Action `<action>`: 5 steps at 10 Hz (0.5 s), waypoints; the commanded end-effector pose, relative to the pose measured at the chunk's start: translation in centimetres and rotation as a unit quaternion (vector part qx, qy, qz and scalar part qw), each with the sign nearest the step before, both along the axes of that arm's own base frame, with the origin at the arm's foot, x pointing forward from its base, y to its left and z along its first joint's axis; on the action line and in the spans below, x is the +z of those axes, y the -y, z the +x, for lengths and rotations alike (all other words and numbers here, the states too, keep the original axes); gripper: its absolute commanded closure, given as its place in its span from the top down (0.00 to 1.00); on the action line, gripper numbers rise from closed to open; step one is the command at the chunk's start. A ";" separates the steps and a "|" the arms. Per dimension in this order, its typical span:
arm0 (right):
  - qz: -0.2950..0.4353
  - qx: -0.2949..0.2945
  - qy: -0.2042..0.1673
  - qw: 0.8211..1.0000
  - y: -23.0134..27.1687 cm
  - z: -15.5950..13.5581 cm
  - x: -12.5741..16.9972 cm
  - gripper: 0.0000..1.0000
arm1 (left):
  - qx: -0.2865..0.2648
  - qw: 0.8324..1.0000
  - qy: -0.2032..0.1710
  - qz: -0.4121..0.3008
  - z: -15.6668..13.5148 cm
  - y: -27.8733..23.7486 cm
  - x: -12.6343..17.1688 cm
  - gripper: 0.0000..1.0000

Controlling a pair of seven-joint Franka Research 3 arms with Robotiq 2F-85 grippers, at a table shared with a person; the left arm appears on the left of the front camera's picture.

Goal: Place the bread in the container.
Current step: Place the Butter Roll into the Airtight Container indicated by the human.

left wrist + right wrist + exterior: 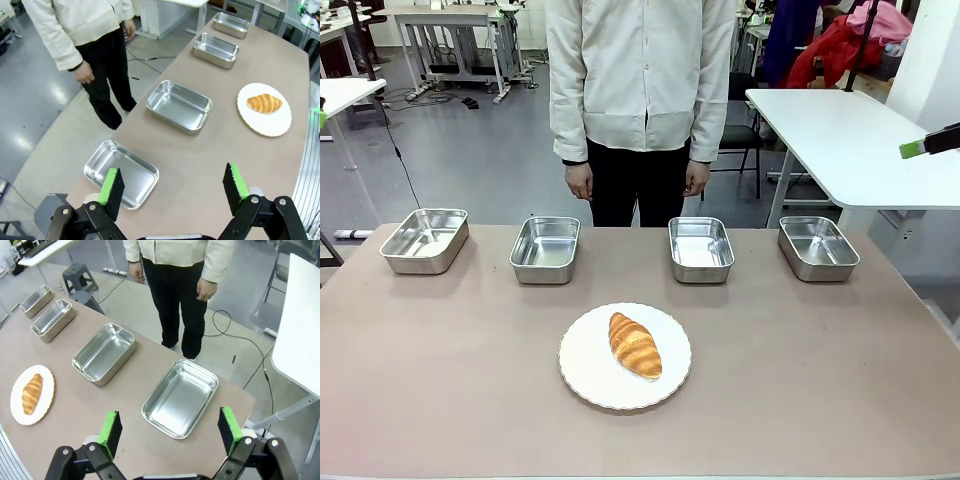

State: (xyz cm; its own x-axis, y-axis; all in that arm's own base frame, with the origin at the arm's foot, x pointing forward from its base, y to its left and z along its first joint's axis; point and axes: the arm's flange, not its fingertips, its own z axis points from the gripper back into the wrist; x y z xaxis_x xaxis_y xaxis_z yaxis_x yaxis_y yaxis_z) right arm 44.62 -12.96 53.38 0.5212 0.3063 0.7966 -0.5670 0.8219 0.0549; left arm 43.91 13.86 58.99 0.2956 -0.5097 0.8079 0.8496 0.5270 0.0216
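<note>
Golden-brown, ridged, glossy croissant [635, 345] lies on a round white plate [582, 378], a little toward 3 o'clock of the plate's centre. Its long axis runs from 11 to 5 o'clock. The plate sits mid-width on the matte brown table [440, 400], on my side of it. My reading: the croissant is laid out alone on the plate so every side is free, and fingers can straddle its narrow width from above.

Four shallow rectangular stainless-steel pans with rolled rims stand in a row toward the far edge, well apart from each other. All are empty.
- From the plate, the leftmost pan [415, 263] is at 10 o'clock and the second pan [542, 275] at 11.
- The third pan [701, 274] is at 1 o'clock and the rightmost pan [820, 270] at 2.
- I cannot tell which one is meant; the two middle ones are nearest the croissant.

A person in a cream jacket [640, 80] stands at 12 o'clock beyond the table, hands hanging, touching nothing.

My left gripper [172, 175] hovers high over the table's left end, above the leftmost pan. The green pads are spread wide, with nothing between them and nothing touched. My right gripper [170, 422] hovers the same way over the right end, above the rightmost pan, fingers wide apart and empty. Judged from this, the pick is not yet begun.
</note>
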 end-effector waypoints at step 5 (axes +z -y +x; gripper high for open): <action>0.001 0.001 0.001 1.000 0.0 0.0 0.0 1.00 | 0.000 1.000 0.000 0.000 0.0 0.0 0.0 1.00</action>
State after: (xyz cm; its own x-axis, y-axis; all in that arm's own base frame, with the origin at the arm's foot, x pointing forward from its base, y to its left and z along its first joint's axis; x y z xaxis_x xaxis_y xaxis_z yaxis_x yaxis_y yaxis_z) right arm 44.50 -12.98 53.44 0.5277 0.3146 0.7890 -0.5642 0.8242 0.0487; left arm 43.91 13.92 58.77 0.3010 -0.5097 0.8060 0.8481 0.5295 0.0181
